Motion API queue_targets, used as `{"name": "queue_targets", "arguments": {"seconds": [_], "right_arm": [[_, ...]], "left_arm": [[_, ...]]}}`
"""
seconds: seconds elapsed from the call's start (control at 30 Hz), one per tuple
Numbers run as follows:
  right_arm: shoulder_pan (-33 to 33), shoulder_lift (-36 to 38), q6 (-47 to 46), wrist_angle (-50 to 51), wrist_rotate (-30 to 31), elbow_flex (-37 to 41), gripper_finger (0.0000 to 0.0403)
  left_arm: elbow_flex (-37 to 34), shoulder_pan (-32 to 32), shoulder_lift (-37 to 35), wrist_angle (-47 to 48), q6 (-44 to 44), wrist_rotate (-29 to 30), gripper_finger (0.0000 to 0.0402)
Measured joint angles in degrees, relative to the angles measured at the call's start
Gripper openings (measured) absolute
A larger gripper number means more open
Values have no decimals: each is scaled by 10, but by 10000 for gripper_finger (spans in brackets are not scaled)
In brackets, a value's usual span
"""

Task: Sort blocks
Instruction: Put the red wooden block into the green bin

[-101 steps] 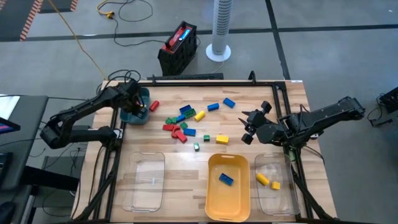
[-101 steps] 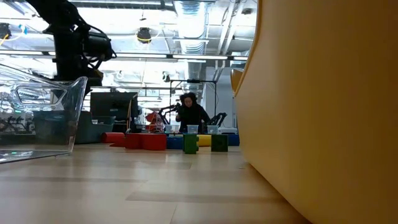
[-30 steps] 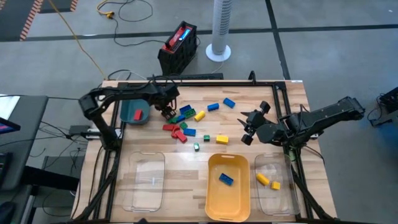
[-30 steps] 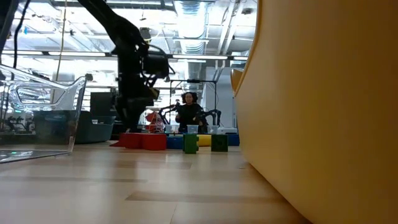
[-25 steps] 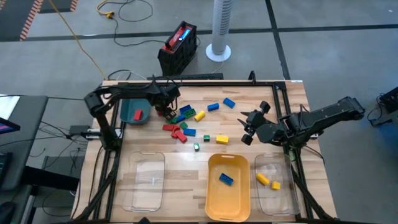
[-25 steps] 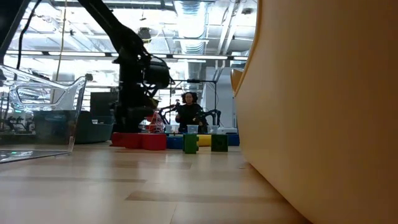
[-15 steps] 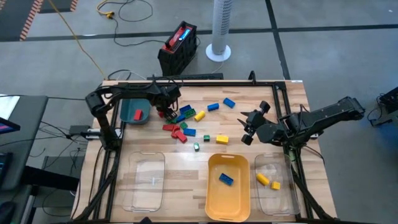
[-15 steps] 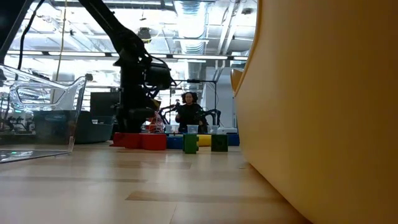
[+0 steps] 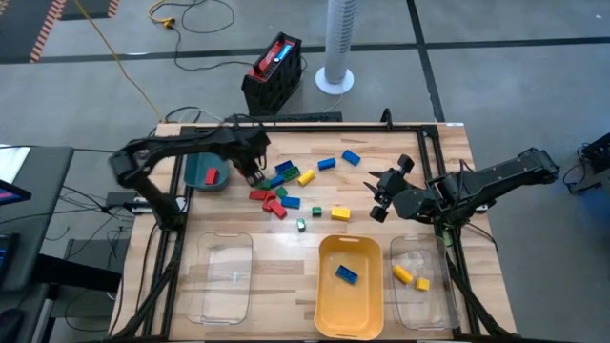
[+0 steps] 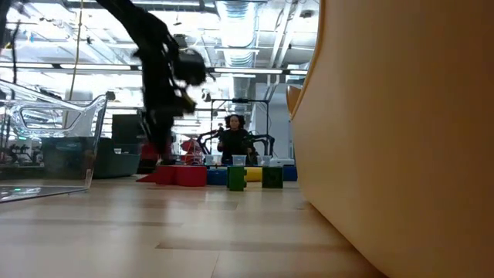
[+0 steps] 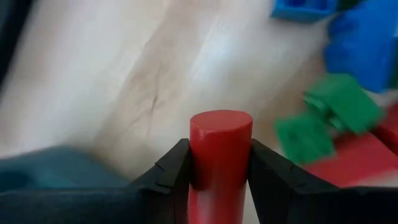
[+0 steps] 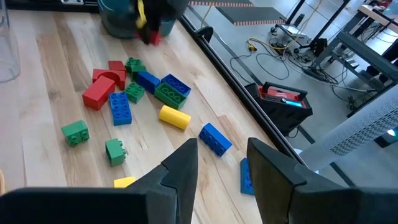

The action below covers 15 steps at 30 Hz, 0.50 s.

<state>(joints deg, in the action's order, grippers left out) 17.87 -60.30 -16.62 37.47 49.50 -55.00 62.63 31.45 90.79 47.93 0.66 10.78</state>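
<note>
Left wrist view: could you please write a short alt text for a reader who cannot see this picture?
The left gripper holds a red cylinder block upright between its two dark fingers, above the light wooden table. Behind it lie blurred green blocks, blue blocks and part of a red block, and a teal tray shows at one edge.

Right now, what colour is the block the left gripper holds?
Red block, clearest in the left wrist view.

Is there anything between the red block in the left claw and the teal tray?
Nothing visible. The left claw is shut on the red block, lifted off the wood just beside the teal tray. Only bare table lies between them. The block cluster sits on the far side, away from the tray.
</note>
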Motion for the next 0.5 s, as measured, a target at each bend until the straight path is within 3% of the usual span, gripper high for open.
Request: {"name": "queue_targets", "arguments": {"seconds": [0.27, 0.5], "right_arm": [[-5, 0, -5, -2, 0, 0, 152], [-28, -1, -15, -22, -13, 0, 152]], "left_arm": [[0, 6, -195, 152, 19, 50, 118], [-55, 70, -253, 175, 30, 60, 118]]}}
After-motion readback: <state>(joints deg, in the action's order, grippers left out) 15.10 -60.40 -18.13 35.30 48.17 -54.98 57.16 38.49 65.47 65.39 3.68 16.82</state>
